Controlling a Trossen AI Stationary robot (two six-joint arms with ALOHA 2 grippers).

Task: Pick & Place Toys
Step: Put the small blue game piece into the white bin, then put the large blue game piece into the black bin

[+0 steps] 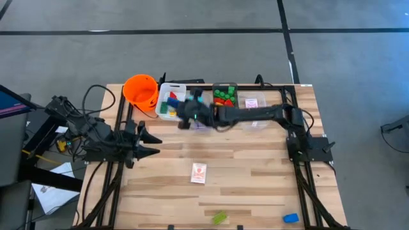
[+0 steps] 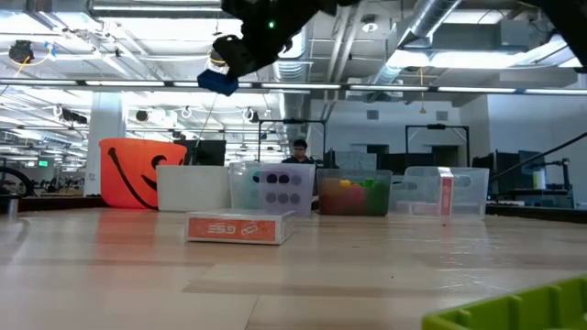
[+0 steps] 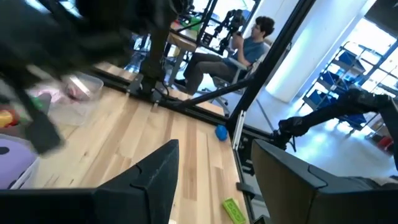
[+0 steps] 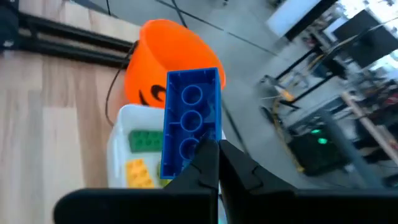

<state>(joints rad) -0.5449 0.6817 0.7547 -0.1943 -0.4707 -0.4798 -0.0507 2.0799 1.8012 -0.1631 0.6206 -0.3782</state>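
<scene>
**Blue brick held over the bins, several toys left on the table**

The right gripper (image 4: 214, 155) is clenched on a blue brick (image 4: 189, 121), holding it by one end high above the table, over the white bin (image 1: 167, 102) next to the orange bucket (image 1: 141, 91). That bin already has green, yellow and red bricks in it. The middle bin (image 1: 225, 96) holds red and green pieces, and a third bin (image 1: 254, 102) holds something pink.

Judging by this, sorting is partly done. The held brick looks ready to be dropped into the white bin.

Still out on the table: a card pack (image 1: 199, 172) in the middle, a green brick (image 1: 220, 218) near the front edge and another blue piece (image 1: 291, 218) at the front right.

The left gripper (image 1: 155, 144) waits at the left side, fingers parted and holding nothing.
</scene>
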